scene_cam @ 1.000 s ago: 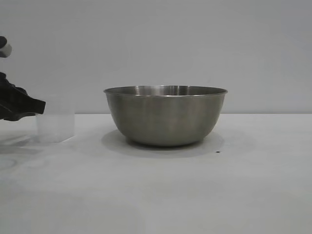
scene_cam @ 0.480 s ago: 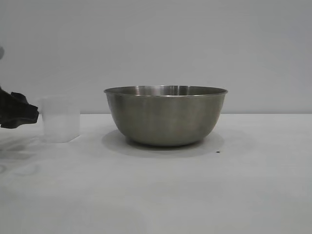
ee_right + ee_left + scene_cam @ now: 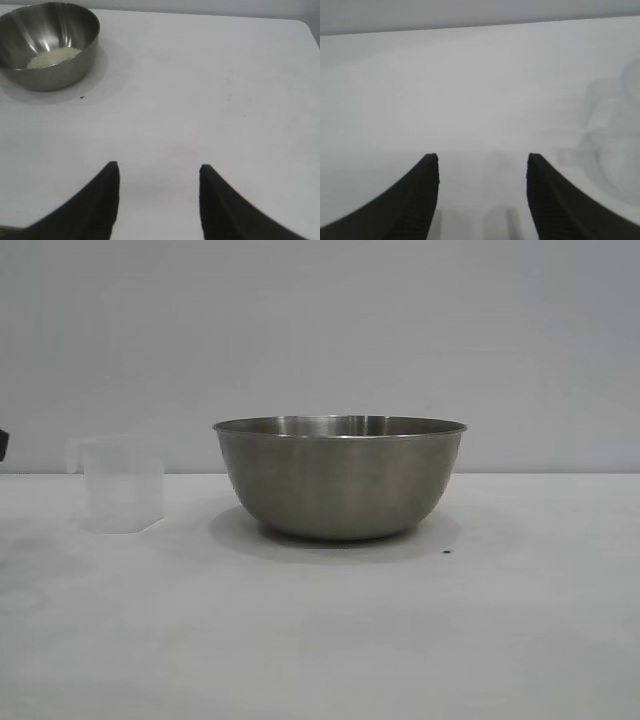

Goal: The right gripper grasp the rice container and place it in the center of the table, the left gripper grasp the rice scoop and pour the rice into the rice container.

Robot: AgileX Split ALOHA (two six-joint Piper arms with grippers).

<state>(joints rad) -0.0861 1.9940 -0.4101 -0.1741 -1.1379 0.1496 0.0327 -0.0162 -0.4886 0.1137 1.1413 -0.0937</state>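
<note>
The steel rice container stands upright in the middle of the white table. The right wrist view shows this bowl with white rice on its bottom. To its left the clear rice scoop stands upright on the table, free of any grip. The scoop shows as a faint clear shape off to one side of the left gripper, whose fingers are open over bare table. The right gripper is open with nothing between its fingers, well away from the bowl.
A small dark speck lies on the table just right of the bowl. A sliver of the left arm shows at the left edge. A plain grey wall stands behind the table. The table's far corner shows in the right wrist view.
The left gripper has let go of the scoop and drawn back to the left, almost out of the exterior view. The scoop shifted slightly right and stands alone. The bowl has not moved.
</note>
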